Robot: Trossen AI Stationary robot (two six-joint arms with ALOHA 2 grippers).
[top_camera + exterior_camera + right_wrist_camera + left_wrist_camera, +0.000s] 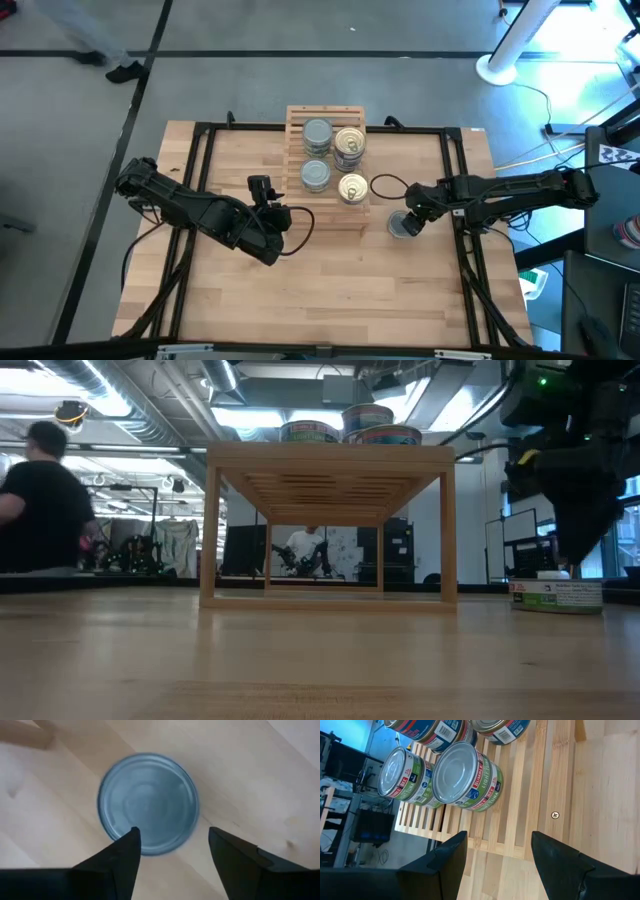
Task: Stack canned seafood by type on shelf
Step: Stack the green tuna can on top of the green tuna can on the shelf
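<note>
Beside the shelf's [325, 160] right edge, right tool [412, 219] hovers released over a silver-topped tin [402, 226]; next: descend, clench. Left tool [262, 190] waits released.

- Light-wood slatted rectangular shelf [297, 135]: stands at the middle of the tabletop's far edge, on legs, open underneath.
- Two stacks of two silver-grey-topped round tins, green-labelled [317, 134] [315, 175]: upright on the shelf's left side, one far, one near.
- A stack of gold pull-tab tins [349, 145] [352, 188], and a single one nearer: upright on its right side.
- One silver-topped tin, green-and-white label [404, 226]: upright on the tabletop, right of the shelf's near corner.
</note>
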